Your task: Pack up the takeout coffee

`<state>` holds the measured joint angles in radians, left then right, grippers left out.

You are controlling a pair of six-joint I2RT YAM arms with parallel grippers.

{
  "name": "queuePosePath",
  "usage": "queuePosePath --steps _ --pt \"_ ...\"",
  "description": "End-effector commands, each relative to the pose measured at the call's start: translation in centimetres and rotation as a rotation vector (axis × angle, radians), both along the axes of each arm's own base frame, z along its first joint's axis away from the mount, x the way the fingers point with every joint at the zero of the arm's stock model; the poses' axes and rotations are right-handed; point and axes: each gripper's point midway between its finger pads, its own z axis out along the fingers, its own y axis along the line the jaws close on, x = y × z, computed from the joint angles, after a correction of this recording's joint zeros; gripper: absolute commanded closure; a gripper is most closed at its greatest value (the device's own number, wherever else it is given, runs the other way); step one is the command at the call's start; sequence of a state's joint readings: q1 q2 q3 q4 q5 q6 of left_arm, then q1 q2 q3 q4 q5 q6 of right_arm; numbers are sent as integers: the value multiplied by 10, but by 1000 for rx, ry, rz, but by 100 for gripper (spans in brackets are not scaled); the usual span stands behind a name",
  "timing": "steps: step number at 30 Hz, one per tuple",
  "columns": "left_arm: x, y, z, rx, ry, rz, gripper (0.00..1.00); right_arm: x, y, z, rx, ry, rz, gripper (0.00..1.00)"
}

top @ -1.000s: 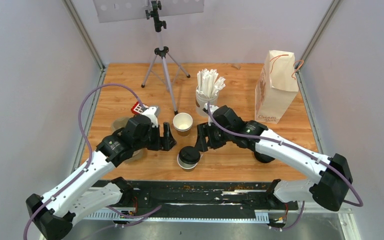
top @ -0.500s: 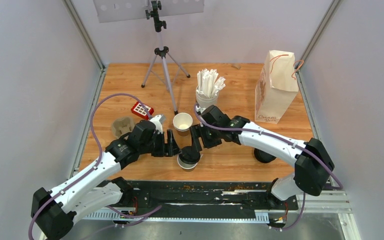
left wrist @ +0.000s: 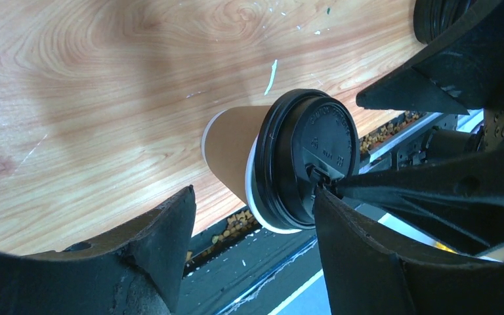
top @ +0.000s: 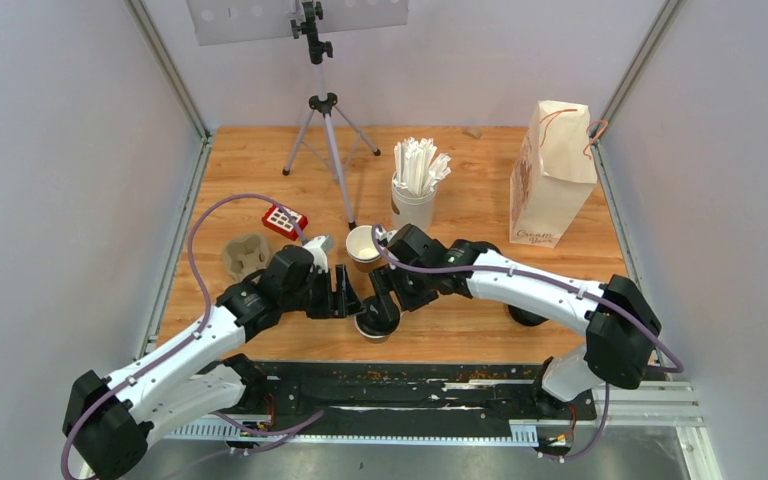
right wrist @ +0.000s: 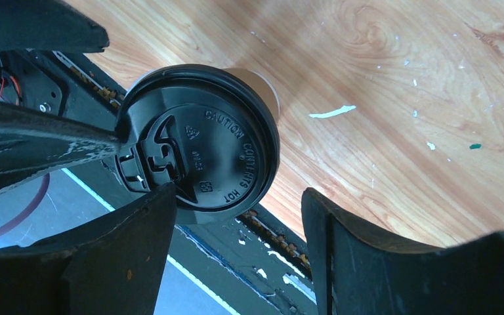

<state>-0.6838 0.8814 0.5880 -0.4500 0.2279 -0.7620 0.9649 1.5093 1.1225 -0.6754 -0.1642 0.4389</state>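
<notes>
One cup (top: 372, 328) with a black lid (right wrist: 216, 157) stands upright on the surface (top: 250, 165), at the middle of the near edge. It has a brown wall and a white rim under the lid. From the right wrist the lid text reads "CAUTION CONTENTS HOT".

At lid height on the cup's left side is the left gripper (top: 349, 296). Jaws open. The left wrist view shows bare wood between one finger (left wrist: 157, 236) and the cup wall. The other finger sits close to the lid's edge, contact unclear. No grip.

At lid height on the cup's right side, partly over the lid, is the right gripper (top: 386, 298). Jaws open wide. In the right wrist view the lid lies between them, with wood showing between it and one finger (right wrist: 367, 262). No grip.

In each wrist view a finger of the opposite gripper reaches the lid. The right one's tip is at the sip tab, the left one's at the rim.

Also on the surface:
- An open cup (top: 364, 244), white inside, stands just behind both grippers, toward the centre.
- The straw cup (top: 415, 205) is behind that, toward the far edge.
- The bag (top: 552, 175) stands upright near the far right corner.
- The lids (top: 528, 316), a black pile, sit by the near edge right of the cup, partly behind the right arm.
- The carrier (top: 245, 254) and red keypad (top: 284, 218) are by the left edge.
- The tripod (top: 325, 130) stands toward the far edge, left of middle.
</notes>
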Motion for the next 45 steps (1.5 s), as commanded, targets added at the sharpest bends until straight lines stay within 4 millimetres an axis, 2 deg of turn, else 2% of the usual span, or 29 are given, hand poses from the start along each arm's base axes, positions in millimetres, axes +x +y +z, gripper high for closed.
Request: queuePosePath --steps 1,8,13,20,24,30,37,45 --pt "4 -6 5 -45 -11 3 27 1 8 18 -2 -66 16 30" --pt "3 -6 1 -31 -10 -9 31 -1 14 19 -5 -85 18 30" --pt "3 0 -6 17 -14 -22 41 0 17 17 -5 -82 21 31" --pt "2 6 -13 68 -14 -35 44 1 19 23 10 -87 17 32" --pt "3 0 -7 32 -33 -54 43 3 20 36 26 -101 -4 37" --pt "2 -4 -8 9 -43 -74 49 5 22 56 94 -117 -49 56" --pt "0 -1 -19 31 -29 -77 60 3 23 44 87 -88 -74 64" --pt "-5 1 -29 30 -9 -71 63 2 22 33 56 -61 -89 68"
